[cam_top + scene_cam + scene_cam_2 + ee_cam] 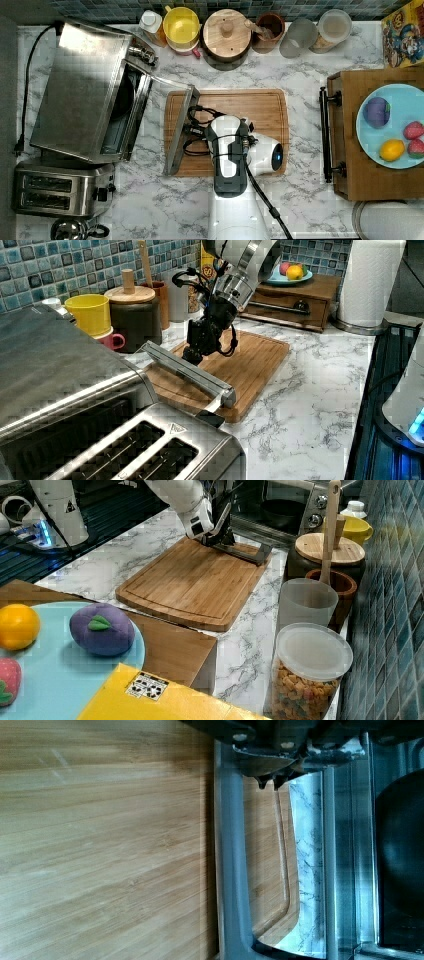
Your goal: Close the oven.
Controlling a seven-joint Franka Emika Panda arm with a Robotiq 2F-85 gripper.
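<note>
The gripper [192, 356] rests at the door handle [179, 131], its fingers closed. The handle bar runs along the cutting board [260, 112]'s edge nearest the oven [82, 90]. The glass door [307, 865] hangs lowered over that edge. Beyond it, the oven sits at the marble counter [300, 200]'s end, on the top view's left, cavity open. The way for swinging the door up looks free.

From where I sat, the gripper [192, 356] was a dark clump against the door handle [190, 372], its fingers closed. The arm [227, 165] hid part of the board [260, 107]. The oven [280, 505] ran off the right view's top edge.
</note>
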